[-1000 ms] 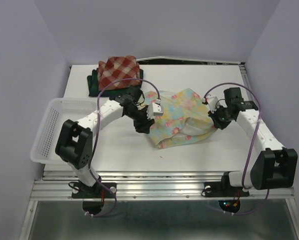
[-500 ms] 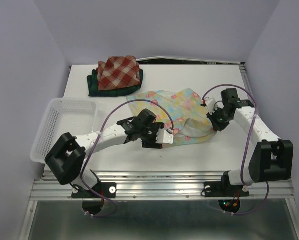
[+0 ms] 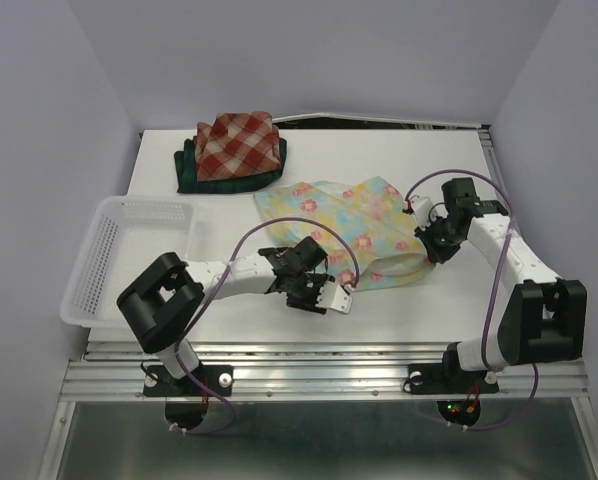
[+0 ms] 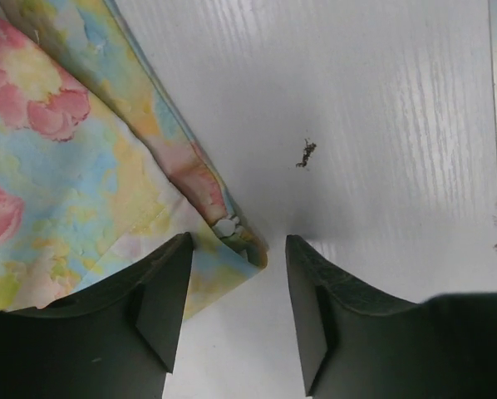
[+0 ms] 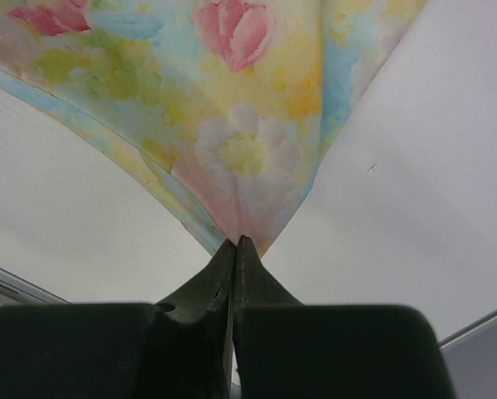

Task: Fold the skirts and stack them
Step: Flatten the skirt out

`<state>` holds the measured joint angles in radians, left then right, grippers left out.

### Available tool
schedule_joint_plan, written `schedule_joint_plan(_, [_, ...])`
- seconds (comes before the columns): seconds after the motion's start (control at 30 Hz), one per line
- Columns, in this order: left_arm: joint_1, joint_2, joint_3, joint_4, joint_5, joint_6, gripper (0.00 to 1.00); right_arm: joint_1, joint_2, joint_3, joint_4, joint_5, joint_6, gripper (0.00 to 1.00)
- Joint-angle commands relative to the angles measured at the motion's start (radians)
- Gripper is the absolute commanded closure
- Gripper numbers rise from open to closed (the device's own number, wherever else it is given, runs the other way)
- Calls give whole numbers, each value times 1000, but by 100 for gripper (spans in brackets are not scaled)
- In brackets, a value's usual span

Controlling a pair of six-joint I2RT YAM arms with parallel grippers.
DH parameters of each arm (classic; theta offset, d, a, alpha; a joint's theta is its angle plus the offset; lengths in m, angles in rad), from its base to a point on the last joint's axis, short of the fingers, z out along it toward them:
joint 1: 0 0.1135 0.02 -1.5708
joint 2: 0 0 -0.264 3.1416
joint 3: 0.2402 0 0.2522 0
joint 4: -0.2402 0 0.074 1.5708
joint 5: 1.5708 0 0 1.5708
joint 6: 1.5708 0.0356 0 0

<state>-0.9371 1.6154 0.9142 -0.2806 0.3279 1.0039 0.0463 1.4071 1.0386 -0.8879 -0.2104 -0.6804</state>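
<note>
Two claws: left claw (image 4: pixel 238 249) parted at floral skirt (image 3: pixel 364 225) corner; right claw (image 5: pixel 235 245) pinching it
Left wrist only: speck (image 4: pixel 306 153) beside skirt
Top only: plaid skirts (image 3: pixel 236 148) stacked behind it

The green-navy plaid skirt (image 3: pixel 190 178) is largely covered by the red-and-cream plaid skirt (image 3: pixel 239 143); only its edges show. The floral skirt (image 4: pixel 66 166) is cut off by the left wrist view's left and top edges, its corner partly hidden behind a left gripper (image 4: pixel 237 249) finger. A dark speck (image 4: pixel 306 153) on the counter (image 4: pixel 398 125) is too small to identify.
</note>
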Motion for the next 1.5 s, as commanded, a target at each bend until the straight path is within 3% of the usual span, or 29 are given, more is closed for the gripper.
schedule_joint_plan(0.0, [-12,17,-3,-49,10,22,52,0,-19,12,17,22,7,99])
schedule_joint_plan(0.07, [-12,3,-18,-14,-22,6,66,0,-22,12,17,29,2,99])
schedule_joint_plan(0.1, [-12,-8,-31,-3,-36,-1,80,0,-22,12,20,42,2,99])
schedule_joint_plan(0.2, [-8,-90,-37,27,-96,-53,100,0,-37,21,21,78,4,99])
schedule_joint_plan(0.53, [234,-394,190,-23,-23,-292,100,-10,-80,156,33,267,-7,99])
schedule_joint_plan(0.77, [245,-526,304,0,-24,-448,100,-10,-115,418,-133,295,-65,99])
schedule_joint_plan(0.93, [281,-532,376,69,-56,-527,100,-10,-89,601,-163,338,-59,99])
schedule_joint_plan(1.1, [294,-414,425,142,-154,-554,100,-10,24,630,-37,430,-39,99])
schedule_joint_plan(1.27, [391,-171,578,201,-93,-565,100,-10,215,800,98,546,-19,99])
schedule_joint_plan(1.33, [418,-86,708,216,-66,-574,100,-20,344,921,133,598,-8,99])
schedule_joint_plan(1.47, [457,127,1016,212,-41,-600,100,-40,605,1373,147,687,-1,99])
